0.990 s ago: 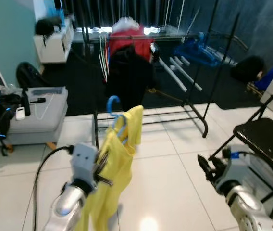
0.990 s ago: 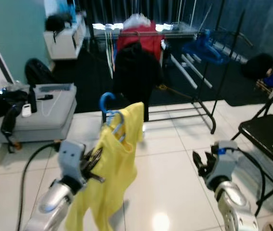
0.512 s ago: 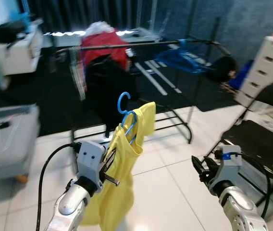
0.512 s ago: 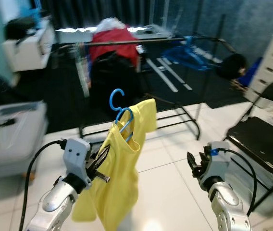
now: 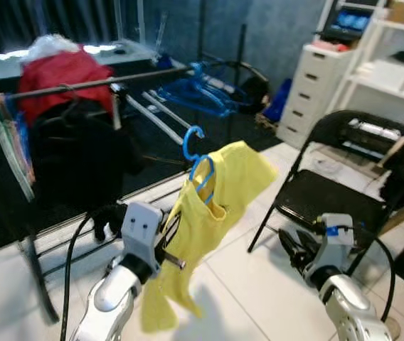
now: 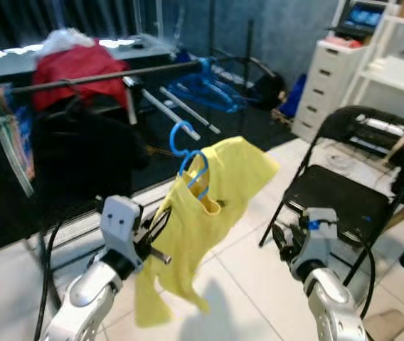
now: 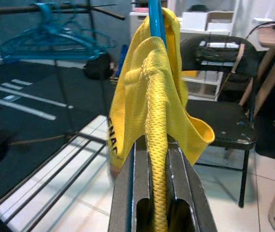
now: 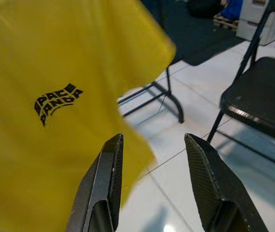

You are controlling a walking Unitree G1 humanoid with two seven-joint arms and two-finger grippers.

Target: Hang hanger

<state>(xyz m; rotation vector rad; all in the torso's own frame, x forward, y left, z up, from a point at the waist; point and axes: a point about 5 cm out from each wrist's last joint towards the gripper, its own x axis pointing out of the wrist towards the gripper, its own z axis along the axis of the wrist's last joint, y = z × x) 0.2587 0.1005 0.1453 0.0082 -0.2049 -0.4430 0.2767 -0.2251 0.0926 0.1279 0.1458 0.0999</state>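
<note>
Eye views: within the last second the camera had swung, so the clothes rail [image 5: 81,84] moved to ten o'clock and a black chair [image 5: 330,192] slid inward to three; the robot seemed to be lining up. The blue hanger [image 5: 198,167] with its yellow shirt [image 5: 216,213] rode centre.

Left wrist: the left hand [image 7: 157,193] pinched the shirt's seam.

Right wrist: the right hand [image 8: 159,186] was spread, empty, facing the shirt's printed lettering.

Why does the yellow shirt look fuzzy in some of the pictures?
In the right wrist view the yellow shirt has a smeared edge, too close and moving; in the left wrist view it is crisp between the left gripper fingers; the eye views are softly blurred all over.
</note>
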